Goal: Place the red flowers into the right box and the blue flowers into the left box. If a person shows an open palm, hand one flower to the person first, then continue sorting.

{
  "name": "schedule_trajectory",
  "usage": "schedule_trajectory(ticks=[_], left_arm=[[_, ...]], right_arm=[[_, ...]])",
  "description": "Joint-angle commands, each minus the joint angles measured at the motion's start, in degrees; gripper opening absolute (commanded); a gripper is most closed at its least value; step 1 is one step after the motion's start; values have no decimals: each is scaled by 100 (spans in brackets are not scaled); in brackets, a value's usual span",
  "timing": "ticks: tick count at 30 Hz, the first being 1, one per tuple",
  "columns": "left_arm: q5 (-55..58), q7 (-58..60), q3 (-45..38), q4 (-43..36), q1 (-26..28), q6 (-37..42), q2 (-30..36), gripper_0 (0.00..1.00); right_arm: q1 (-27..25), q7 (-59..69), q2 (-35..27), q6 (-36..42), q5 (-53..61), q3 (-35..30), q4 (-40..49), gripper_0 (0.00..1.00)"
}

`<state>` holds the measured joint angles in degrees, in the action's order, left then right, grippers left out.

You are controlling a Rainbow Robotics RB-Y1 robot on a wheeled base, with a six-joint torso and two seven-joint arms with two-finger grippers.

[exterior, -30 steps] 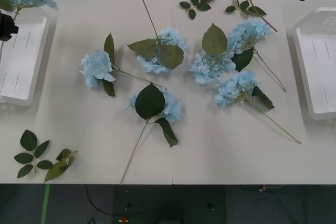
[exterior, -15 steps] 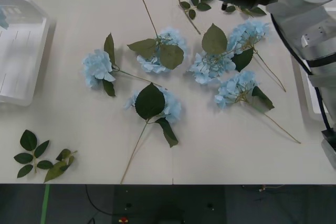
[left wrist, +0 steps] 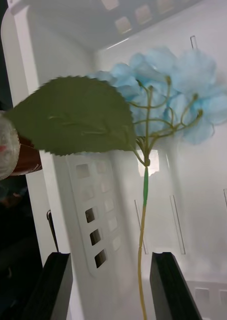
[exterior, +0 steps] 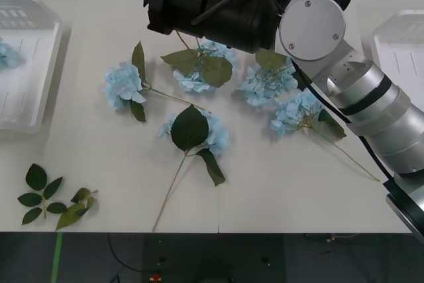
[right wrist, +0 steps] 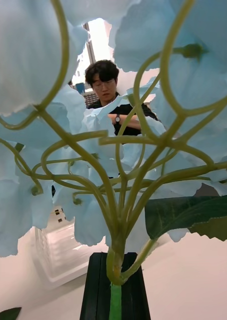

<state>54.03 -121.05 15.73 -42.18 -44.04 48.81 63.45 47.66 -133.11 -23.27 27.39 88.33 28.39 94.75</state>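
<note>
Right gripper [right wrist: 112,292] carries a blue flower [right wrist: 118,150]

Clenched on the stalk just under the head: light, floppy, best held there. The released left gripper [left wrist: 111,285] hovers over the stem [left wrist: 143,210] lying in the left box [exterior: 40,18].

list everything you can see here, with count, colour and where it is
blue flowers: seven showing, pale blue; five mid-table, one in the left box, one held up past the far left edge
leaf sprigs: two, green, near left corner
left box: one, white, left end of the table
right box: one, white, right end
table: one, white
left pincer: black, open, over the left box's flower
right pincer: black, shut on the raised flower's stem
</note>
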Motion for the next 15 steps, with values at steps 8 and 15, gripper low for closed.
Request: schedule_trajectory(ticks=[8,15], left_arm=[[1971,451,-518,-1284,590,647,361,100],[4590,187,-1564,-3094,2348,770,352,100]], right_arm=[[33,-154,121,-67,-62,44,237,0],[33,-180,112,-67,-62,79,237,0]])
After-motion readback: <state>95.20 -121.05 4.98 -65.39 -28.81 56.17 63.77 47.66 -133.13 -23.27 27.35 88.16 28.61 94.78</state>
